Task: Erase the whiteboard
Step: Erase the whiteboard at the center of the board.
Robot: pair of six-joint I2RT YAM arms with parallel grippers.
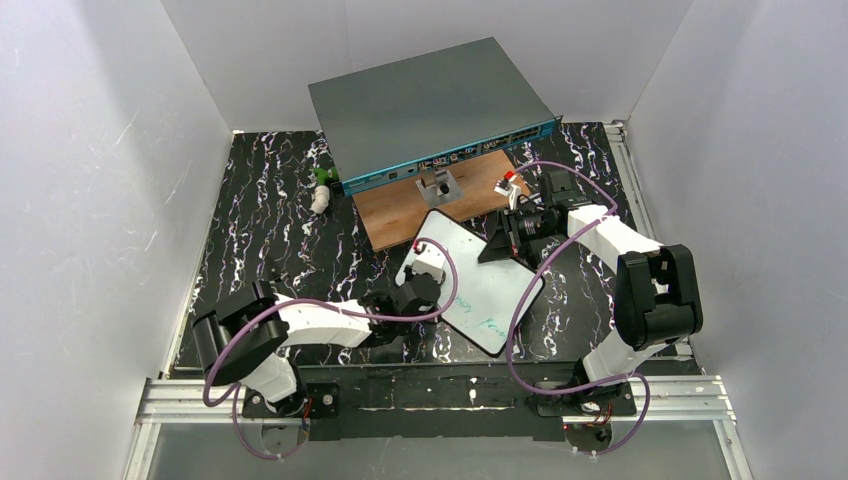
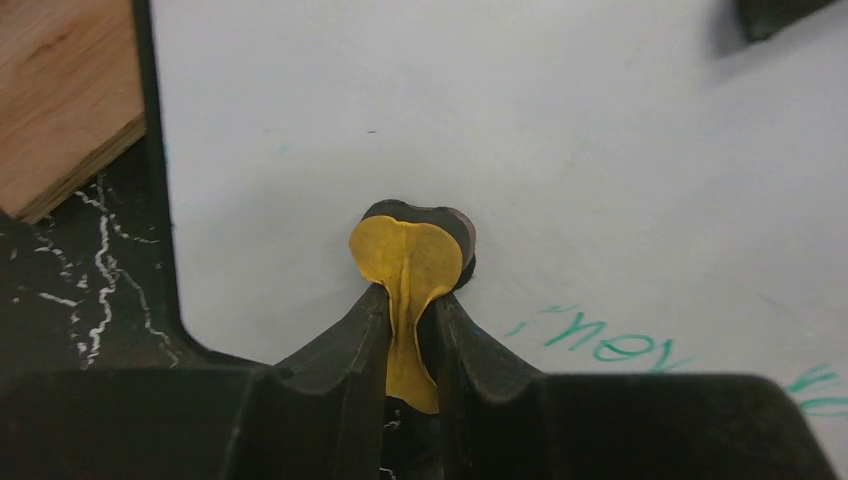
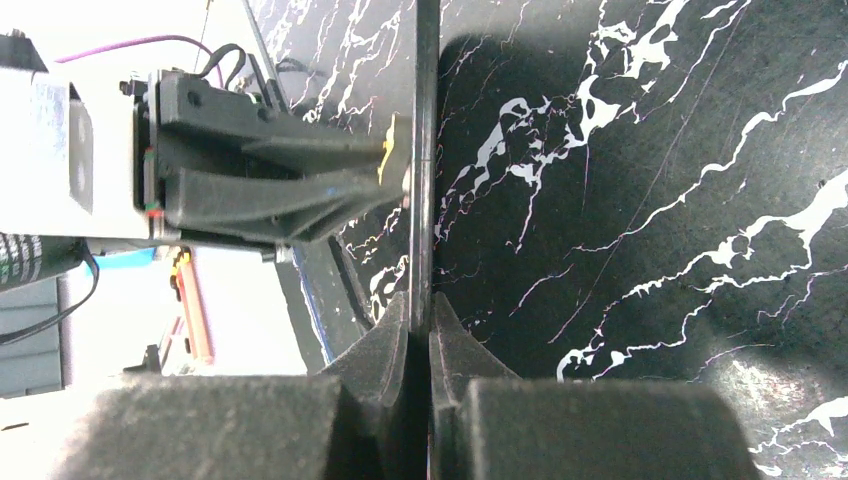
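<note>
The whiteboard [image 1: 492, 288] lies tilted on the black marbled table, with green handwriting [image 1: 488, 322] near its front end. My left gripper [image 1: 430, 262] is shut on a small eraser [image 2: 408, 255], a yellow pad with dark felt, and presses it onto the white surface [image 2: 560, 150]. Green writing [image 2: 600, 342] shows to the right of the eraser. My right gripper [image 1: 497, 245] is shut on the board's far right edge. In the right wrist view the board [image 3: 424, 120] shows edge-on as a thin dark strip clamped in that gripper [image 3: 420, 318], with the left gripper [image 3: 385, 175] against its face.
A large grey box with a teal front [image 1: 430, 105] stands at the back. A brown wooden board [image 1: 400, 215] lies before it, carrying a metal bracket [image 1: 437, 187]. A small white and green object [image 1: 320, 192] sits left. White walls enclose the table.
</note>
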